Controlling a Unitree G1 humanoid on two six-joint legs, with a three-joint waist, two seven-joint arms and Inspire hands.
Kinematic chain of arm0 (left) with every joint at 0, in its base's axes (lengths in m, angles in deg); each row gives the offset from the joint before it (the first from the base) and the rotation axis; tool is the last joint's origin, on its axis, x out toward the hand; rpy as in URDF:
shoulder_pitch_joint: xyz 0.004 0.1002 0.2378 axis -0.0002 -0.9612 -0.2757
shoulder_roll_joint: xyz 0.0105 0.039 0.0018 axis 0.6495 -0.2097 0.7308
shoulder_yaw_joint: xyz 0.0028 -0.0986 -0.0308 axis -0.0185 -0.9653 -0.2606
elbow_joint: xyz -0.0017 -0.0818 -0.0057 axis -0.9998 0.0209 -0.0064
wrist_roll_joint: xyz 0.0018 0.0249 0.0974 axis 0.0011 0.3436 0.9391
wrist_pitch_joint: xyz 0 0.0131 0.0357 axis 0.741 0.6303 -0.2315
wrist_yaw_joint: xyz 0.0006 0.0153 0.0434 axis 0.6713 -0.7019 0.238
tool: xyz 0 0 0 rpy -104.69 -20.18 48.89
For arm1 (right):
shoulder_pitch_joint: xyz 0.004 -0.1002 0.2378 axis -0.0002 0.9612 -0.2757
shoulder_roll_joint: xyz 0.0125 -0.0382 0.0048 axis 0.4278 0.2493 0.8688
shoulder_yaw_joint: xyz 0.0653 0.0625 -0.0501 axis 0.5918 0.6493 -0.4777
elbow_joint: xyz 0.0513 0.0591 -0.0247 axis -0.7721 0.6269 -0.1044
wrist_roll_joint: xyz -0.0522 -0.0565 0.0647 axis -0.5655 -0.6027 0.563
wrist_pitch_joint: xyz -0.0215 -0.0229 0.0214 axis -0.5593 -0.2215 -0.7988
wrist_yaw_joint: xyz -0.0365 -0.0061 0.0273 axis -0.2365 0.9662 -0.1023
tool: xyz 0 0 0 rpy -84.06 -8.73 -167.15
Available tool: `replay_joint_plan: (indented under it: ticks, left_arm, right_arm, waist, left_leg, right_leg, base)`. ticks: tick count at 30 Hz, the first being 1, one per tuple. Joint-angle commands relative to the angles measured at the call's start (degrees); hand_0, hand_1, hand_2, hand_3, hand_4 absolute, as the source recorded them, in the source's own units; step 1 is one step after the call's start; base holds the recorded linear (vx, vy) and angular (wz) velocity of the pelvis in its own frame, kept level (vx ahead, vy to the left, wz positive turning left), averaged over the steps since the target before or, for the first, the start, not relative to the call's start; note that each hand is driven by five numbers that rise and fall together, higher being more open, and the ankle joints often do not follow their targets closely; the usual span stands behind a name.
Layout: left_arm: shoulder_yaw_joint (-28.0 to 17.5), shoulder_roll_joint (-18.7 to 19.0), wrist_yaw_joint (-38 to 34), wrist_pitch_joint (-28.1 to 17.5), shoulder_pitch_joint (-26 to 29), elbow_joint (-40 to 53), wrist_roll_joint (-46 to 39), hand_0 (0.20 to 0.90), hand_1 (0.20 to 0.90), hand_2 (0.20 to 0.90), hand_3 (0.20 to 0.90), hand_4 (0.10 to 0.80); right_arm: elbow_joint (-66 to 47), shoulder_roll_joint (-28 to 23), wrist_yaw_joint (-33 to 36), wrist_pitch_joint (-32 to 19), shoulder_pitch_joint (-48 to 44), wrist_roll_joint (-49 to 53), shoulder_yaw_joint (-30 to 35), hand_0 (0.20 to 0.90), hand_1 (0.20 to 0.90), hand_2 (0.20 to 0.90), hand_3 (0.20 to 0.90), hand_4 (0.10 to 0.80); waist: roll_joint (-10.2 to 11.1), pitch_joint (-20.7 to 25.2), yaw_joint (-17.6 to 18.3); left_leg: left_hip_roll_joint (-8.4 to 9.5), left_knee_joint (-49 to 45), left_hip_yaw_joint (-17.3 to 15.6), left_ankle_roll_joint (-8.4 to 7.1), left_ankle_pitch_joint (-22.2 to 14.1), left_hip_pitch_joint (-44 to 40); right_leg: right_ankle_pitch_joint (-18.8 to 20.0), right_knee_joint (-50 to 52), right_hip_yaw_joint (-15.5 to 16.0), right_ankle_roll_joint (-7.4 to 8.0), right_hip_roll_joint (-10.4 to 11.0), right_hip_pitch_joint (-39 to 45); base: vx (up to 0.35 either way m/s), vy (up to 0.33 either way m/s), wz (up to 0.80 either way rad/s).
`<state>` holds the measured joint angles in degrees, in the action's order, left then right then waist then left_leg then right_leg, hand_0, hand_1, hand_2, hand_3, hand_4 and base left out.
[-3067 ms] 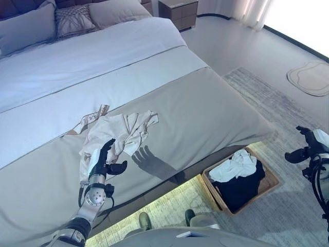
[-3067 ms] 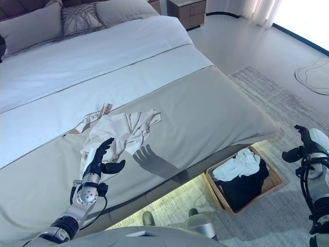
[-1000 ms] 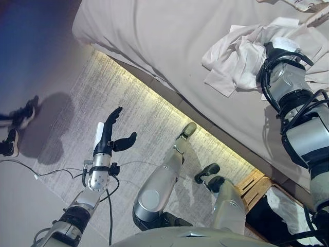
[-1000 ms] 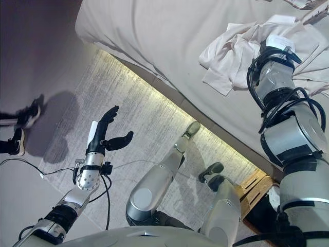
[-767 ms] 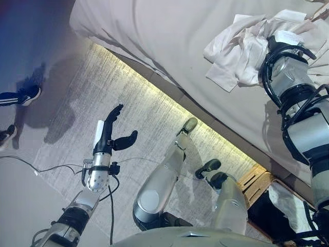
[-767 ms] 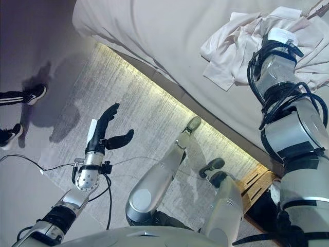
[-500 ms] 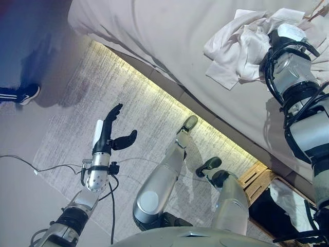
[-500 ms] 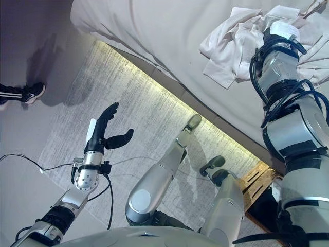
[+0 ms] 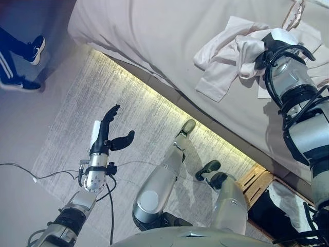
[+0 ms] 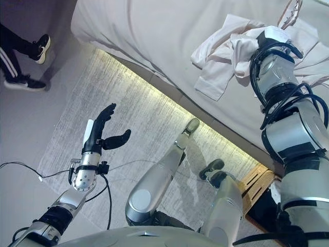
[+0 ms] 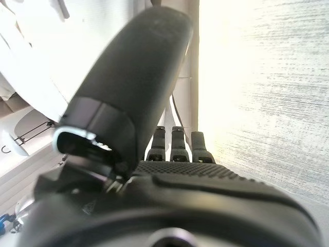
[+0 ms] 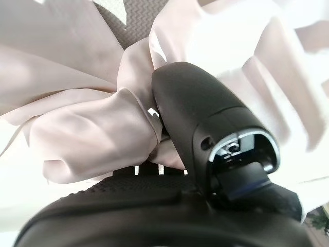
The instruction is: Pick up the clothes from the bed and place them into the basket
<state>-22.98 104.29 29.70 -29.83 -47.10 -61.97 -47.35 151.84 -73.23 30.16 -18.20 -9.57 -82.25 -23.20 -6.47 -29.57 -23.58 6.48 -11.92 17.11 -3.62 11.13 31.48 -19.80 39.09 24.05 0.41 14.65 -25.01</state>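
The bed (image 9: 154,36) is lit strongly from above, and distinct shadows are cast under the folds of the clothes (image 9: 221,67). A warm glowing strip (image 9: 164,99) is seen under the bed's edge, and the rug (image 9: 77,113) is brightened nearest to it. The floor (image 9: 15,118) farther off is left dim. In the left wrist view the rug is washed out by glare, with the left hand (image 11: 139,77) shown as a dark mass. In the right wrist view parts of the clothes are overexposed to white.
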Motion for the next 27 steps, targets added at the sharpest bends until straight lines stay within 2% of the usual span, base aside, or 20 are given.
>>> replay_joint_plan:
  ticks: [1,8,9,11,18,22,27]
  left_arm:
    - [-2.11,1.64,-2.81,-1.91,-1.13,-0.8,-1.95,0.9,0.9,0.9,0.9,0.8]
    - [-2.99,0.37,-2.11,2.2,-0.06,-4.66,-2.67,0.9,0.9,0.9,0.9,0.8]
    - [-3.02,0.37,-2.13,2.77,0.16,-4.84,-2.63,0.9,0.9,0.9,0.9,0.8]
    - [-3.19,0.23,-1.7,4.67,-0.08,-5.39,-2.63,0.9,0.9,0.9,0.9,0.8]
    - [-3.71,-0.45,-1.29,7.9,-0.96,-8.93,-1.56,0.9,0.9,0.9,0.9,0.8]
    - [-6.2,-0.98,-1.13,9.1,-1.98,-9.96,0.76,0.9,0.9,0.9,0.9,0.8]
    - [-8.37,-1.3,-1.17,9.53,-2.88,-10.95,2.39,0.9,0.9,0.9,0.9,0.8]
  right_arm:
    - [-4.03,-3.88,3.22,-2.96,-2.66,1.96,-0.65,0.3,0.3,0.3,0.2,0.1]
    - [-9.03,-4.7,3.96,-5.96,0.41,7.05,3.6,0.3,0.3,0.3,0.2,0.1]
    - [-9.87,-5.05,4.37,-6.71,0.95,8.05,4.53,0.3,0.3,0.3,0.2,0.1]
    - [-11.85,-5.47,4.83,-8.15,2.66,10.08,6.37,0.3,0.3,0.3,0.2,0.1]
    - [-22.74,-6.89,6.88,-10.38,9.31,12.7,10.23,0.3,0.3,0.3,0.2,0.1]
    - [-32.11,-7.68,9.21,-10.91,17.89,12.29,15.48,0.3,0.3,0.3,0.2,0.1]
    - [-38.2,-8.0,10.03,-11.14,26.41,10.99,20.41,0.3,0.3,0.3,0.2,0.1]
  waist:
    - [-0.62,-0.22,0.05]
    - [0.32,-0.22,2.57]
    - [0.01,-0.22,2.85]
    - [0.6,0.78,3.69]
    - [3.43,6.24,6.69]
    - [5.6,10.61,9.45]
    - [6.98,14.32,12.15]
  left_leg:
    - [-1.46,-2.24,-4.79,4.45,-8.51,-4.95]
    - [-2.3,1.15,-5.25,3.77,-8.97,-13.75]
    - [-2.58,1.91,-5.34,3.86,-7.43,-14.41]
    - [-2.97,3.68,-5.72,3.65,-7.42,-17.21]
    - [-4.03,7.71,-7.59,2.83,-7.97,-23.58]
    - [-4.59,8.87,-9.03,3.15,-8.62,-26.92]
    - [-5.3,11.21,-11.19,3.46,-9.06,-30.22]
  right_leg:
    - [6.96,-5.78,-0.81,-1.03,-3.38,2.53]
    - [8.36,-11.57,-1.55,-0.31,-3.73,10.88]
    - [10.44,-13.38,-0.86,-0.58,-3.98,11.99]
    - [11.39,-16.54,-1.23,-0.16,-4.57,15.04]
    - [13.43,-24.75,-2.79,0.74,-6.4,22.34]
    - [14.9,-28.35,-4.74,1.09,-7.57,25.54]
    - [16.04,-30.92,-7.52,1.79,-8.44,27.4]
  base:
    - [-0.022,-0.026,-0.11]
    - [-0.012,0.002,-0.06]
    - [-0.032,0.047,-0.13]
    - [0.015,0.009,-0.12]
    - [0.068,-0.033,-0.16]
    - [0.093,-0.051,-0.11]
    - [0.058,-0.031,-0.2]
